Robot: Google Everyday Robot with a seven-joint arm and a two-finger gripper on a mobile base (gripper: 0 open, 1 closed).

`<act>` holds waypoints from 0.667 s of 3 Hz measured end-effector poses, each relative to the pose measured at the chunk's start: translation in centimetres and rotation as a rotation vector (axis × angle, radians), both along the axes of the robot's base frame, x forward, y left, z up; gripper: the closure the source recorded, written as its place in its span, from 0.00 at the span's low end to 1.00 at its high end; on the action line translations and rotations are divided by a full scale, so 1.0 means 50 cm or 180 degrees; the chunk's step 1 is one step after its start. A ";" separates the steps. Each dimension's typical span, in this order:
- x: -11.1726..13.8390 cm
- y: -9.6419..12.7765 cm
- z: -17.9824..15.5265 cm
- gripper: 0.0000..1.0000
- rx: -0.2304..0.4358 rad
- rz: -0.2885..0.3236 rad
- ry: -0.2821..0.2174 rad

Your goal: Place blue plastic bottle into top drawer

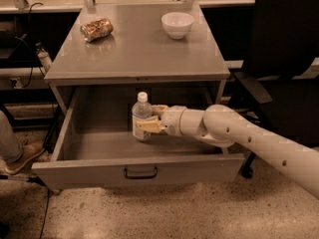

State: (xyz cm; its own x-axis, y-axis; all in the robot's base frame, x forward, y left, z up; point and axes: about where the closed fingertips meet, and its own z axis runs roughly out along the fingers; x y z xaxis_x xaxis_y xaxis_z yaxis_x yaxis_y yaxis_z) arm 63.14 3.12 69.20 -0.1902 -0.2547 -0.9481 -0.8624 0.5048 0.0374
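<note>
The blue plastic bottle (141, 109), clear with a white cap, stands upright inside the open top drawer (84, 169), at the middle of its floor. My gripper (146, 116) reaches in from the right with its tan fingers (148, 126) on either side of the bottle's lower body, shut on it. The drawer is pulled out wide, its dark handle (140, 173) at the middle of the front panel.
On the grey table top (139, 49) above the drawer lie a brown-gold can (96, 29) on its side at the back left and a white bowl (177, 24) at the back right. A black office chair (284, 59) stands at the right. A person's shoe (20, 156) is at the left.
</note>
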 end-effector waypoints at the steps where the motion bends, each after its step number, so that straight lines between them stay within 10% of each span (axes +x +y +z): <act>1: 0.003 -0.003 -0.004 0.85 0.0038 -0.0043 -0.0004; 2: 0.001 0.003 -0.004 0.53 0.0042 -0.0030 -0.0002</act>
State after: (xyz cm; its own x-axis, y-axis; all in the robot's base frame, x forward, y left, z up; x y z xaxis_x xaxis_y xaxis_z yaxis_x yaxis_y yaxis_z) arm 63.21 3.27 68.99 -0.1919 -0.2403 -0.9516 -0.8576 0.5125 0.0436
